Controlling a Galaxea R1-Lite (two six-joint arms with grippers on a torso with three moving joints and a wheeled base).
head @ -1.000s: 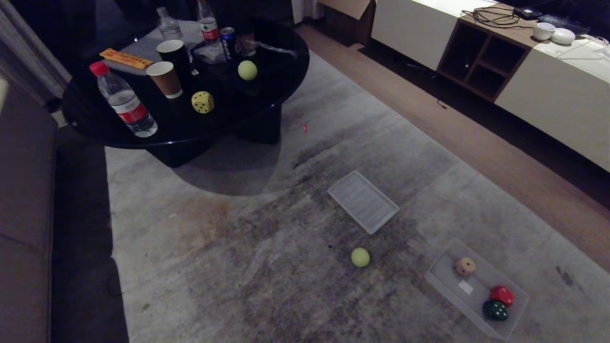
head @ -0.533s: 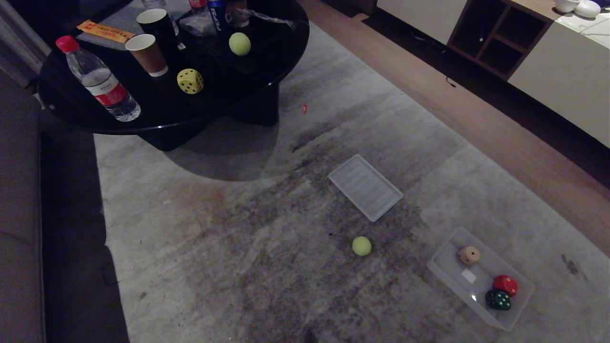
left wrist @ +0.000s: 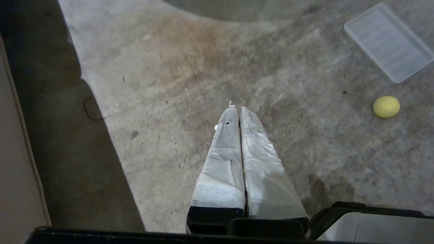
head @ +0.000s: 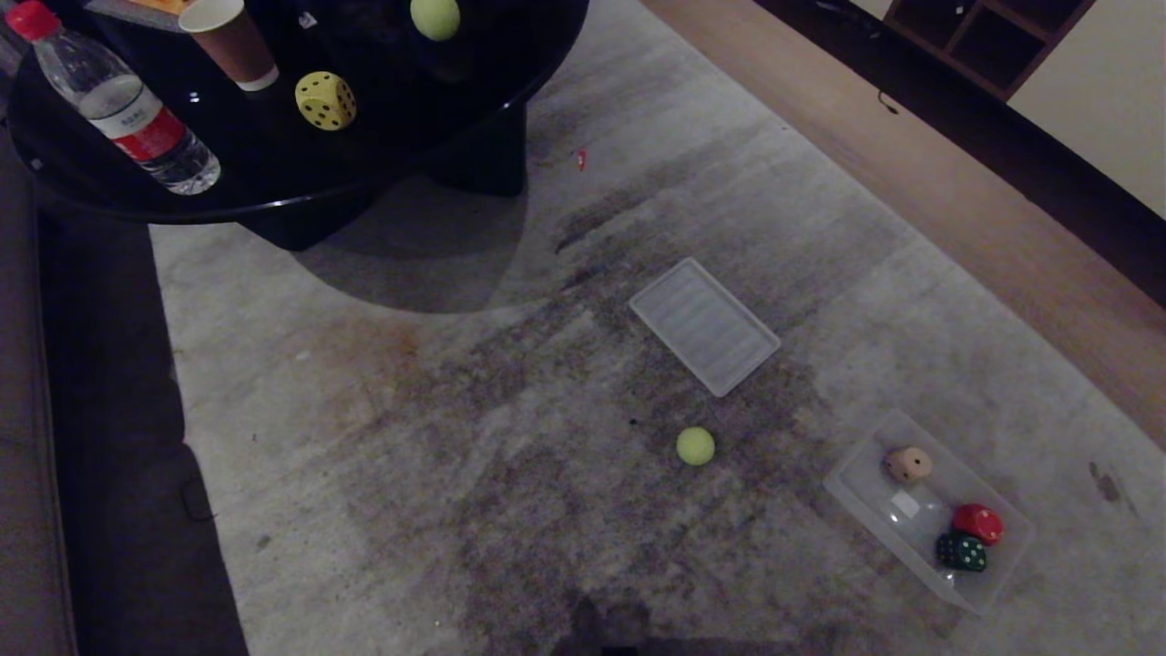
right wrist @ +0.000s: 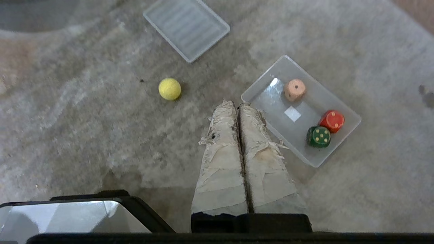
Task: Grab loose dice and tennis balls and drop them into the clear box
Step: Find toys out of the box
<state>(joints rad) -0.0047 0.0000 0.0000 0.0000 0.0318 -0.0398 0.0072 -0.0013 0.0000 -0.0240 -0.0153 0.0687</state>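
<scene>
The round black surface (head: 273, 182) stands well apart from the clear box (head: 856, 483) and carries a pale yellow die (head: 325, 99) and a tennis ball (head: 434, 16), both loose and yet to be fetched. The clear box lies on the carpet with beige, red and green dice inside, its ribbed lid (head: 706, 325) set off beside it so the box stands open for drops, and a second tennis ball (head: 695, 445) lies near the box, likely the easiest first pick. Both the left gripper (left wrist: 236, 110) and the right gripper (right wrist: 235, 105) hang above the carpet with fingers pressed together, holding nothing
</scene>
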